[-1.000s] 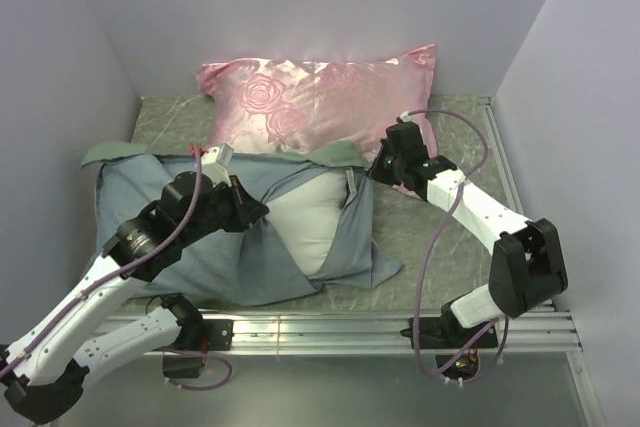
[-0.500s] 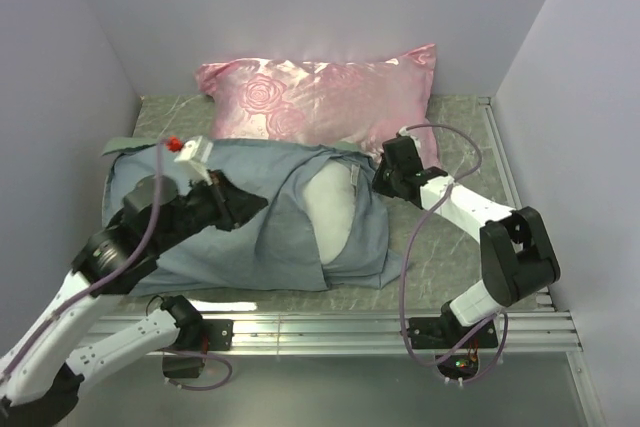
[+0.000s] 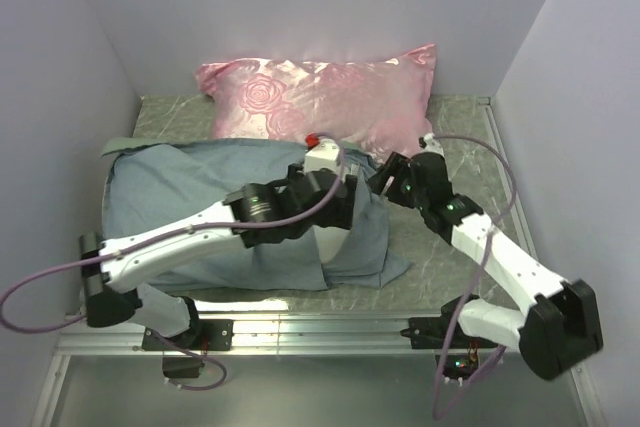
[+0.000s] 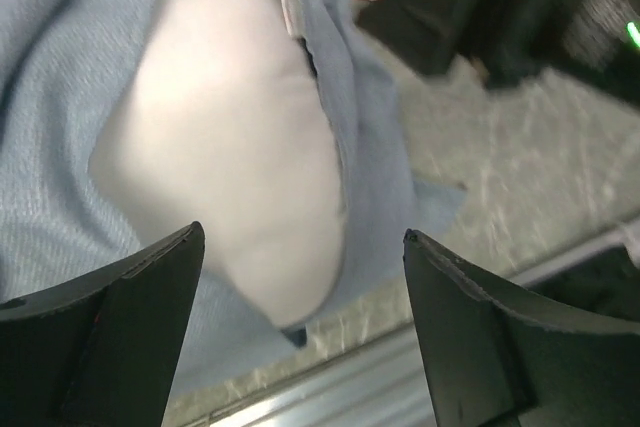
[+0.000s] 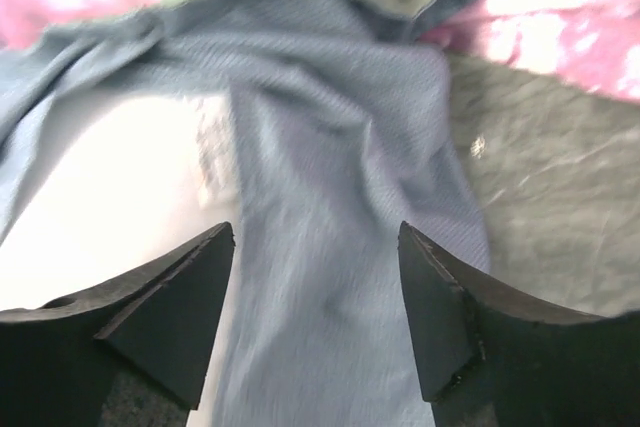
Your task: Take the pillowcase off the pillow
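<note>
- A silver metal rail (image 3: 330, 327) runs along the front of the grey-green marbled table (image 3: 440, 247). One end of the plain off-white plump pillow (image 4: 230, 147) pokes out close to it. A hard tug could slide the whole bundle up to that edge.
- The big soft pillowcase (image 3: 180, 197), grey-blue side out with a bit of green at the back, lies on the left and middle of the table. It wraps most of the pillow, so most of the job is not done.
- The left gripper (image 4: 300, 237) hangs over the bare pillow end, fingers wide apart and empty. If it drops here, it may pinch the pillow and not the cloth. Then nothing comes off.
- The right gripper (image 5: 315, 232) is also wide and empty, above a strip of grey-blue cloth beside the pillow. It might grab the cloth and pillow together, or the cloth may slip out.
- The two arms sit very near each other and could bump.
- The shiny pink rose-patterned pillow (image 3: 330, 92) at the back touches the case. A pull may drag it along.
</note>
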